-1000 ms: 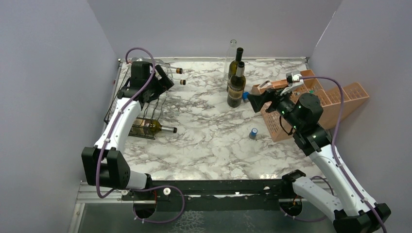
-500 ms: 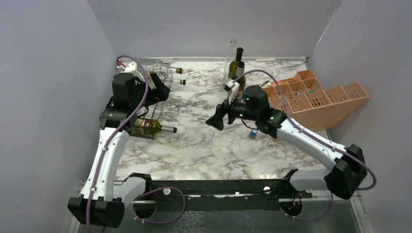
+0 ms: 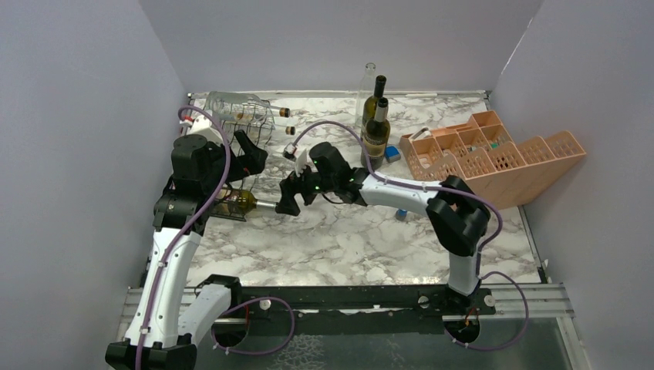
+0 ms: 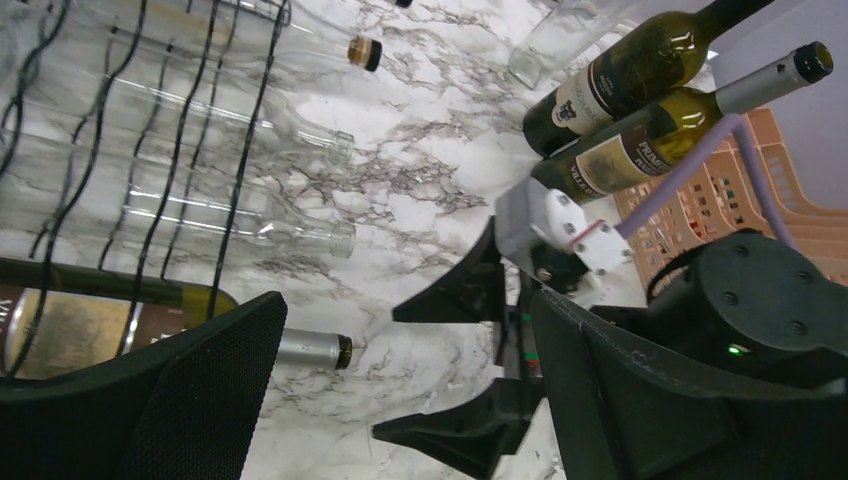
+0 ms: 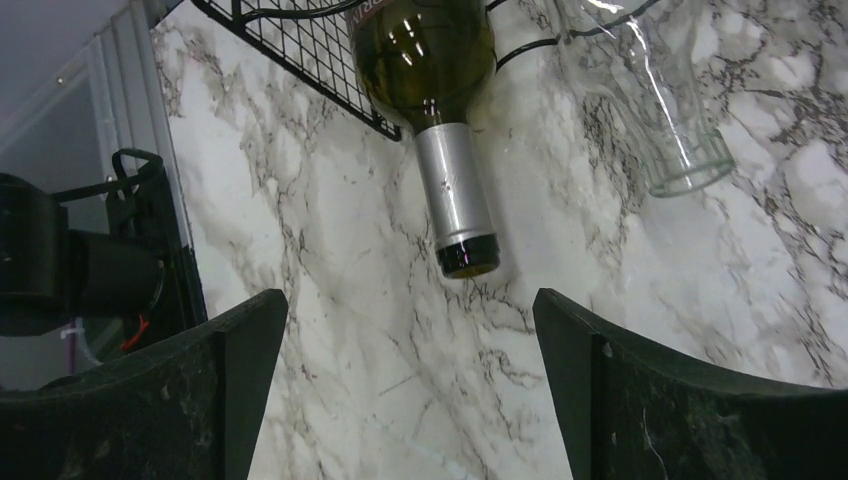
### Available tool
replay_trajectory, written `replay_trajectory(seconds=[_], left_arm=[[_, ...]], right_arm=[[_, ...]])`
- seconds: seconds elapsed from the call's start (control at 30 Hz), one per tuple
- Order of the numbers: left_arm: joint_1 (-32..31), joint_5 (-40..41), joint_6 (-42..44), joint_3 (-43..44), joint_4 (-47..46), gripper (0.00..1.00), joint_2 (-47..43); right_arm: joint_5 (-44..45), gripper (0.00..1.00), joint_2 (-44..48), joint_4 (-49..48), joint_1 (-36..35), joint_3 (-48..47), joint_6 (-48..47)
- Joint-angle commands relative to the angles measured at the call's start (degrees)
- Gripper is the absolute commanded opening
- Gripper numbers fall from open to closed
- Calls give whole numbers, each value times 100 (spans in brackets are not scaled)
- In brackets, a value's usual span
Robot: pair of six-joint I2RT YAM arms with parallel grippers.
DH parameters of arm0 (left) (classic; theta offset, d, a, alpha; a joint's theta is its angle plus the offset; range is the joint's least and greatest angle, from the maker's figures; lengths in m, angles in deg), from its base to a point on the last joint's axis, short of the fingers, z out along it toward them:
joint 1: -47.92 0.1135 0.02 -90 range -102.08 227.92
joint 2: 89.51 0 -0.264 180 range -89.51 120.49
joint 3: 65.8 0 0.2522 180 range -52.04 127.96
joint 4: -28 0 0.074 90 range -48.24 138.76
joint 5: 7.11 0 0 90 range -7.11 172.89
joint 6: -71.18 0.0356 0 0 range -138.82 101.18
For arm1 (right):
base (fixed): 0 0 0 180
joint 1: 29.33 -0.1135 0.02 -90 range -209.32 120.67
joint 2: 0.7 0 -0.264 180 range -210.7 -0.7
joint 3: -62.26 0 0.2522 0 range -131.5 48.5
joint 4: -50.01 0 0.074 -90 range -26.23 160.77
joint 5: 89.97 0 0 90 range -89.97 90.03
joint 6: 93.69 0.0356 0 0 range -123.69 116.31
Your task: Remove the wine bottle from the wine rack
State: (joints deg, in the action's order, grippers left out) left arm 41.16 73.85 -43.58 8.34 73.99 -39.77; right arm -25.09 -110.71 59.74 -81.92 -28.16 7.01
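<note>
From above, the wine rack [image 3: 251,127] stands in the far-left corner of the table. The wine bottle [image 3: 235,202] lies on its lowest tier by the left edge, neck toward the right edge. The right gripper [image 3: 287,198] is just off the cap, and the left gripper [image 3: 251,152] hangs over the rack.

On the left wrist, the left gripper's fingers are spread and hold nothing. Below them the bottle's foil neck juts clear of the wires.

On the right wrist, the right gripper is wide apart and empty, with the neck lined up between the fingers but not touching. A clear bottle [image 5: 650,100] lies just beside it.

The bottle is likely rigid, slick glass – heavy at the body and breakable. The neck behind the lip looks the best hold, the only part free of wire.
</note>
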Motion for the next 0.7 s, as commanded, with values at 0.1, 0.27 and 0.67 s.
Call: replay_trajectory(seconds=[0.1, 0.27, 0.67], left_arm=[[-13, -465, -444, -400, -217, 99, -193], [-56, -465, -446, -412, -232, 99, -193], [-75, 1, -45, 188, -18, 99, -107]], right_arm=[[-329, 94, -963, -257, -101, -839, -21], [-179, 91, -1337, -129, -101, -1124, -72], [-681, 75, -1984, -324, -99, -1492, 35]])
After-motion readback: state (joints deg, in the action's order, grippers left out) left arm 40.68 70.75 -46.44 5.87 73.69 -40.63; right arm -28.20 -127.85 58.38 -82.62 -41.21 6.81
